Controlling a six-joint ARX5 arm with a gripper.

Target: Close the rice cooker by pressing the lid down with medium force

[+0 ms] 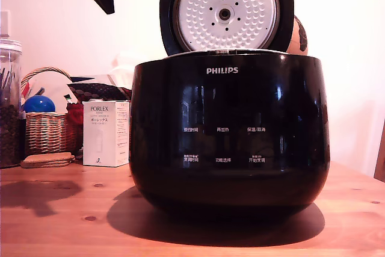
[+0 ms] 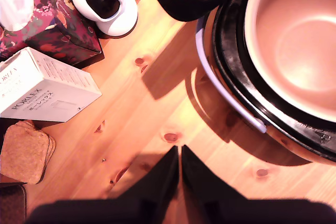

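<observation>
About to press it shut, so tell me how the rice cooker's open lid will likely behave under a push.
The lid stands upright at the rice cooker's rear, so it probably pivots down stiffly rather than flexing. Its glossy black rim looks slippery; the shut gripper could skid. The wide body on the wooden table seems unlikely to tip.

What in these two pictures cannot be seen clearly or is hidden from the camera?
- The gripper: the wrist view shows only dark, blurred fingers close together; in the exterior view just a dark shape at the top edge.
- The lid: its top is cut off by the exterior view's upper edge; its hinge is hidden behind the rice cooker.
- The button labels: too small to read.
- The inner pot: cut off by the wrist view's edge.
</observation>
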